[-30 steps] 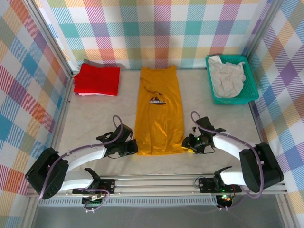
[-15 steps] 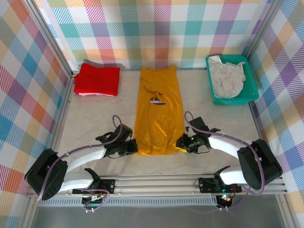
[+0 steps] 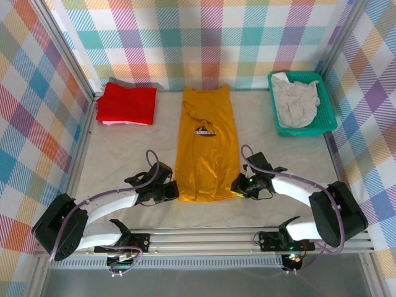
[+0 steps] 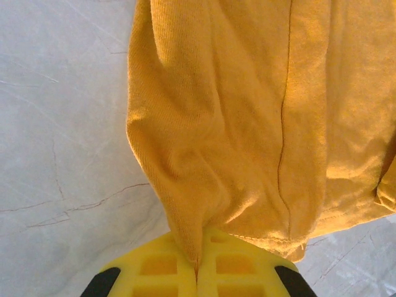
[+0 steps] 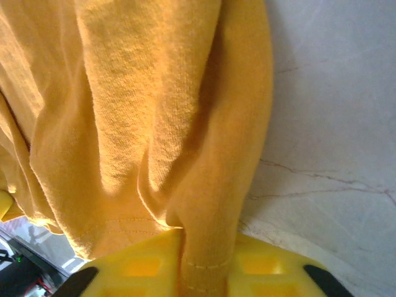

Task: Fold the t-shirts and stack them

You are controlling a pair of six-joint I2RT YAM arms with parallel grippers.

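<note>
In both claws [image 4: 197, 275] [image 5: 204, 267]: yellow tee [image 3: 207, 148] hem

Table [image 3: 124, 151] — yellow tee [image 3: 207, 158], red tee [image 3: 127, 103] (folded), basket [image 3: 306, 130].

The right gripper [image 3: 237, 185] has slid leftward from just beside the mustard-yellow cotton t-shirt [image 3: 207, 148] onto its near right corner. Its jaws have narrowed and now pinch a fold of that hem between them.

Mustard-yellow t-shirt [image 3: 207, 148] (dark oval chest logo, white lettering). Red t-shirt [image 3: 127, 103]: plain. Off-white t-shirt [image 3: 296, 102]. Basket [image 3: 307, 131]: teal mesh. Desk [image 3: 124, 154]: pale grey, veined. Walls [image 3: 210, 37]: pastel plaid.
</note>
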